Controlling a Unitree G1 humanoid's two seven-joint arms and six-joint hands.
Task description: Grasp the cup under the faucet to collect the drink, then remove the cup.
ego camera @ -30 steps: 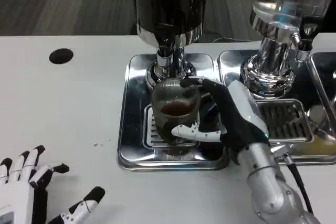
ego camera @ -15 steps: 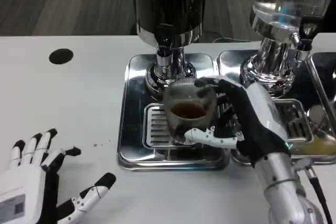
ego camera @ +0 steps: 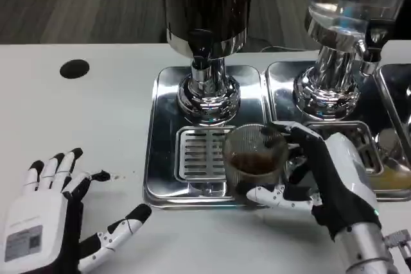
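Note:
A clear glass cup holding brown drink sits in my right hand, whose thumb and fingers wrap its sides. The cup is lifted over the front right corner of the steel drip tray, away from the dark dispenser's faucet. My left hand hovers open over the white table at the lower left, fingers spread, nothing in it.
A second dispenser with a clear tank stands on its own steel tray at the right. A black round hole marks the table at the far left. The slotted grate lies bare under the faucet.
My right hand has drawn the cup out from under the faucet, toward me and to the right. My left hand has risen further into the picture.

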